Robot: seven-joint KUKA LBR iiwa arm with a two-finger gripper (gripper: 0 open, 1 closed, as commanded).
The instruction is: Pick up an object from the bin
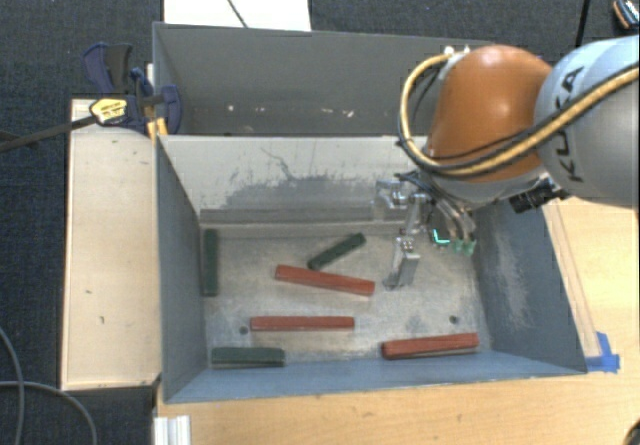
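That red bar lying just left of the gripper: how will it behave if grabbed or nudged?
The red bar looks straight and flat-sided, so probably stiff and unlikely to roll. Long and slim, it may pivot if the gripper pushes one end.

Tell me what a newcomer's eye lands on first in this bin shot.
The arm's bulging orange cover looms over the right side of the grey bin. Below it, the tool hangs just right of a tilted red bar in the middle of the floor. Other bars lie scattered flat, among them a dark green bar just behind the tilted one and a front red bar at the near right.
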